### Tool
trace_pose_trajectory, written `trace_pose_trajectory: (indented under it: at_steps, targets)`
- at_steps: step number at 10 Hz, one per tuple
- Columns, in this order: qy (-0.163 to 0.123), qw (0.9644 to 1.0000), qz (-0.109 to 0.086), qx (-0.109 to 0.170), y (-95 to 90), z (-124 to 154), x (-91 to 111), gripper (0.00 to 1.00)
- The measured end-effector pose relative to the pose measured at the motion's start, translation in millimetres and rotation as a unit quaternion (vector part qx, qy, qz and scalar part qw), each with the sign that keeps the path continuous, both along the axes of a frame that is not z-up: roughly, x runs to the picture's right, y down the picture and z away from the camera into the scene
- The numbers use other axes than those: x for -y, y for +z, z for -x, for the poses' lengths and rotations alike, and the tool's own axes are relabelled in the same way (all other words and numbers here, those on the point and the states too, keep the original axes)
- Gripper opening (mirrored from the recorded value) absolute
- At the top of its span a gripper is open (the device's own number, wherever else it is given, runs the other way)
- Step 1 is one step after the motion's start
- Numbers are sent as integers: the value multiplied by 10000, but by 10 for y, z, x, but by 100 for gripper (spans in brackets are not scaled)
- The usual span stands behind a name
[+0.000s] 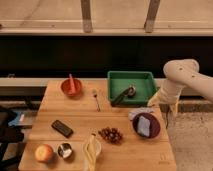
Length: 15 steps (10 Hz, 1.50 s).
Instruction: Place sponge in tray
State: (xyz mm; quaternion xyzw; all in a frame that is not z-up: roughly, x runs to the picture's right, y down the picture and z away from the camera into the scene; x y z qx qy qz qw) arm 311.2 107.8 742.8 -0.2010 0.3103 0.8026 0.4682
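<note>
While my tool hangs at the right edge of the surface, just beside the purple plate, it is open. The sponge lies on that plate, apart from my tool. The green tray sits behind the plate at the far right of the surface, with a dark utensil lying across its front rim. Grapes lie left of the plate.
</note>
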Motion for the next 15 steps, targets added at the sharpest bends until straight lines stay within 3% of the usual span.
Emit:
trace_pose_trajectory:
  at_steps: [12,15]
  targets:
    - [-9,10000,-2,1,-6,1,-6,80]
    - [-467,9989,21,33,-37,205,-12,80]
